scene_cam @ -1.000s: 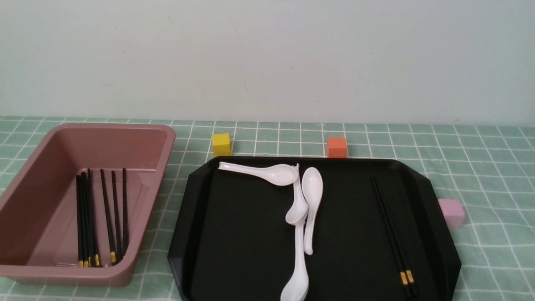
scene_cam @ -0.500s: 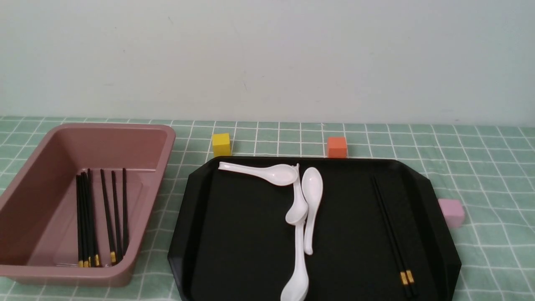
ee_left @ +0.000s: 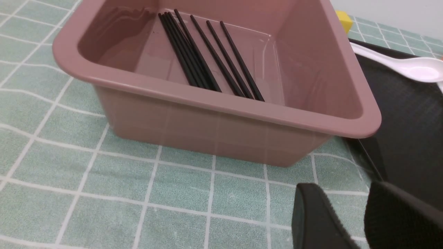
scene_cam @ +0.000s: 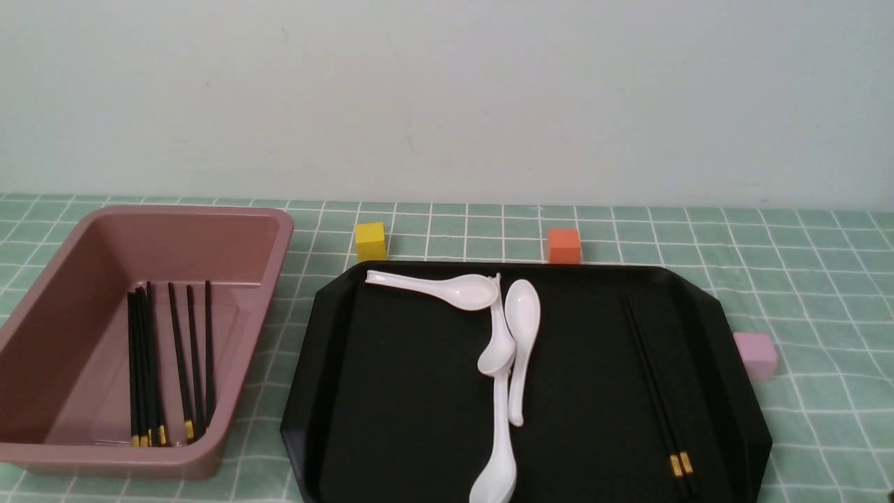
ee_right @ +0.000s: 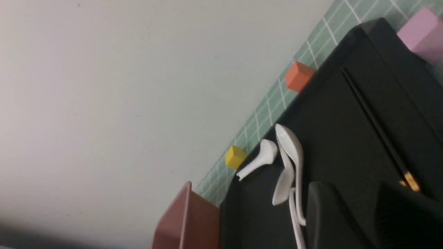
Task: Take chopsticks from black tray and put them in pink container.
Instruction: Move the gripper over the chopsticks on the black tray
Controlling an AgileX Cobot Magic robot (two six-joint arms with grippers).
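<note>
Two black chopsticks [scene_cam: 656, 391] with gold bands lie side by side along the right side of the black tray [scene_cam: 391, 419]. Several more chopsticks [scene_cam: 150, 363] rest in the pink container [scene_cam: 84, 279] at the left. Neither gripper appears in the front view. In the right wrist view my right gripper [ee_right: 356, 193] is open over the tray, empty, with the chopsticks [ee_right: 373, 121] and their gold bands just beside one finger. My left gripper [ee_left: 342, 193] is open and empty over the tablecloth, near the corner of the pink container [ee_left: 214, 128].
Four white spoons [scene_cam: 513, 335] lie tangled in the tray's middle. A yellow cube [scene_cam: 370, 241] and an orange cube [scene_cam: 563, 246] stand behind the tray, and a pale pink cube [scene_cam: 756, 355] sits at its right edge. A wall rises behind the green checked cloth.
</note>
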